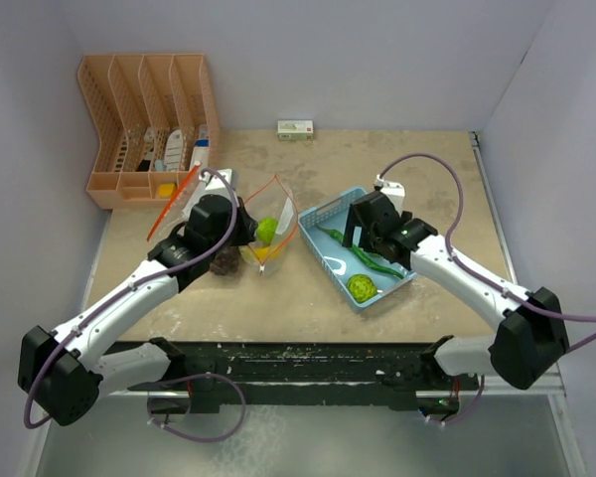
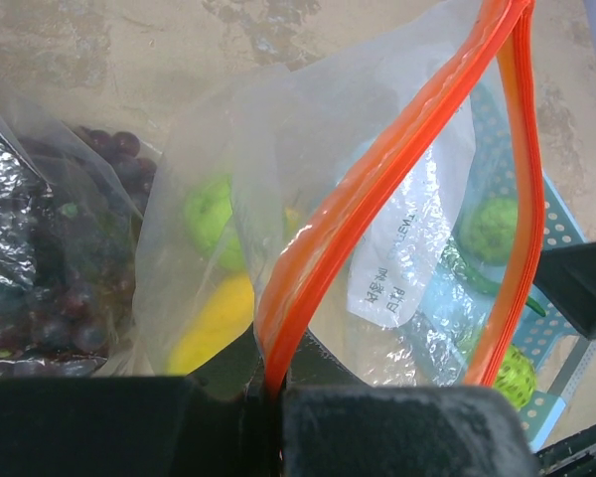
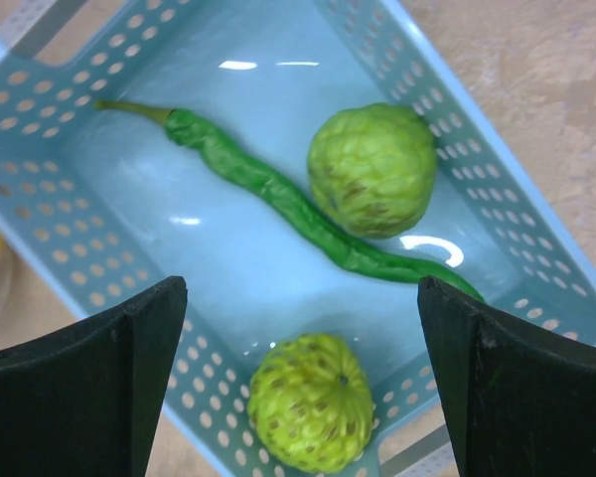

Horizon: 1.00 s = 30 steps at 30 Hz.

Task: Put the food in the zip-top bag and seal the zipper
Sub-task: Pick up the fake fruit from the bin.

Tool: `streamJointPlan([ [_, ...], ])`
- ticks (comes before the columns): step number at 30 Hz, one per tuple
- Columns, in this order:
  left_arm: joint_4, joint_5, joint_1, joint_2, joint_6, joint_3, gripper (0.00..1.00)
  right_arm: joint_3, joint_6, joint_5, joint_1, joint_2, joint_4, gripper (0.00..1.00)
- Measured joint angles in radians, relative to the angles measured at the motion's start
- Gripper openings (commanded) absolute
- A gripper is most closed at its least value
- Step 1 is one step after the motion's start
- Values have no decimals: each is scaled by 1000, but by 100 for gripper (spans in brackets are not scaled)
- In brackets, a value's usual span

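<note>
Your light-blue basket (image 3: 40, 199) lies under the right gripper (image 3: 298, 288), which is spread wide and holds nothing. Left of the basket, the left gripper (image 2: 268, 397) is clamped on the open zip-top bag (image 2: 308, 129) at its orange zipper (image 2: 363, 194). In the bag are the banana (image 2: 214, 323) and one green fruit (image 2: 209, 214). In the basket are the green vegetable (image 3: 278, 194) and two bumpy fruits (image 3: 372, 169) (image 3: 308, 402).

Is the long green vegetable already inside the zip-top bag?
No, the long green vegetable lies on the floor of the light-blue basket.
</note>
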Motion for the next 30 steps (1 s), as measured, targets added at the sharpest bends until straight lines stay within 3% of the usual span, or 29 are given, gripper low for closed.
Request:
streamJointPlan([
  [6,1,0,0,-21,7,-21,0,20,16,106,-16,129,9,100],
  [18,2,4,0,-22,7,-27,0,20,23,160,-84,311,116,100],
  [23,1,4,0,-22,7,-27,0,20,23,158,-95,382,164,93],
  [30,1,5,0,-22,7,-27,0,16,22,155,-99,400,207,56],
])
